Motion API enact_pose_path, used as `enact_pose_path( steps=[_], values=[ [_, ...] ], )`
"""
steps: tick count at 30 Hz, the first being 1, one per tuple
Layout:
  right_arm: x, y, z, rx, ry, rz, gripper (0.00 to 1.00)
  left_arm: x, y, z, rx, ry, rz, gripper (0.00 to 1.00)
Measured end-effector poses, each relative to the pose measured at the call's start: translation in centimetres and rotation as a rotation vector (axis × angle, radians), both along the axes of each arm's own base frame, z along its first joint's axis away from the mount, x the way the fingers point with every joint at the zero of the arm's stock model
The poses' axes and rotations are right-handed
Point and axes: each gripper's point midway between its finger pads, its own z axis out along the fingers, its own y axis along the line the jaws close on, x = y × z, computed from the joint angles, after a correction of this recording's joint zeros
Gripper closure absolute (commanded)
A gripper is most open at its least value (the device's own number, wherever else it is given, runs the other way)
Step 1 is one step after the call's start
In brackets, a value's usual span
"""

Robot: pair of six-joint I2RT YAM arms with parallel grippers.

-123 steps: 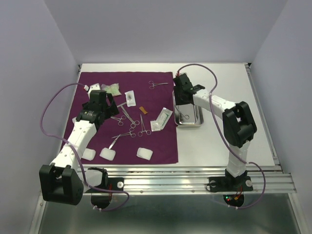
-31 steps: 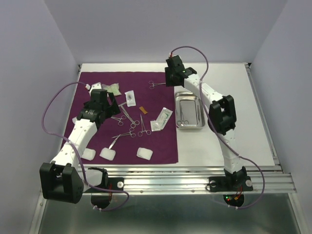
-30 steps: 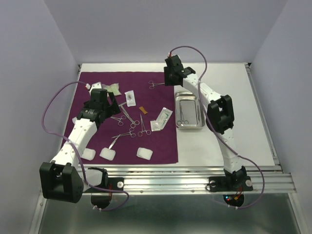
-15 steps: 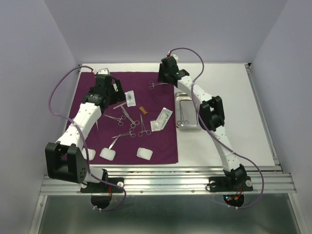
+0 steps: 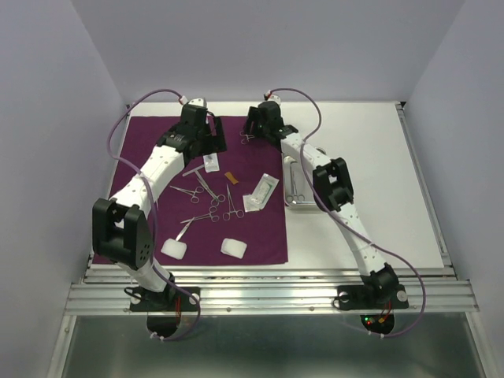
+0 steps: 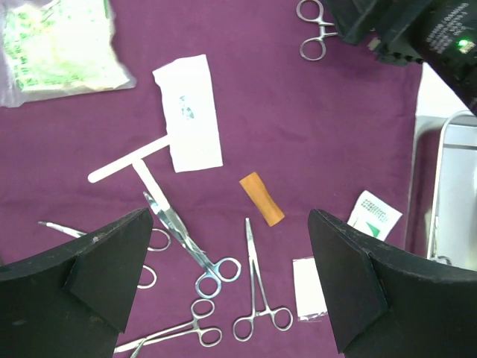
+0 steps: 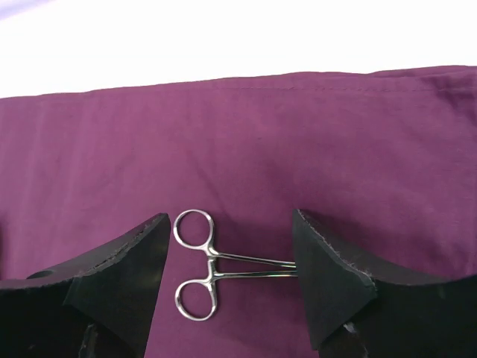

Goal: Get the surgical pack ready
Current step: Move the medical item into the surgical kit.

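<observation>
Swung over from the steel tray [image 6: 460,201], the right claw [image 7: 229,246] now straddles, spread and not yet gripping, the forceps [image 7: 216,272] at the purple drape's [image 7: 298,134] upper edge, seemingly the next pickup, while the left claw [image 6: 231,253] hovers wide.

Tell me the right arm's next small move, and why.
Probably lower the right claw and close it on the forceps. They lie flat on the purple drape between its open fingers, not yet gripped.
</observation>
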Motion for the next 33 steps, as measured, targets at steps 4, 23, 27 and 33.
enact_pose_path(
  steps=[4, 23, 27, 33],
  values=[
    [-0.2, 0.7, 0.1, 0.033, 0.006, 0.029, 0.28, 0.1, -0.4, 0.1, -0.002, -0.002, -0.014, 0.01],
    [-5.6, 2.0, -0.1, 0.048, 0.117, 0.275, 0.28, 0.1, -0.4, 0.1, -0.002, -0.002, -0.014, 0.01],
    [-7.3, 1.9, -0.1, 0.033, 0.168, 0.326, 0.28, 0.3, -0.4, 0.7, -0.004, -0.009, -0.014, 0.01],
    [-10.0, 1.3, 0.3, -0.001, 0.229, 0.382, 0.27, 2.1, -1.0, 3.3, -0.019, -0.07, -0.019, 0.01]
  ],
)
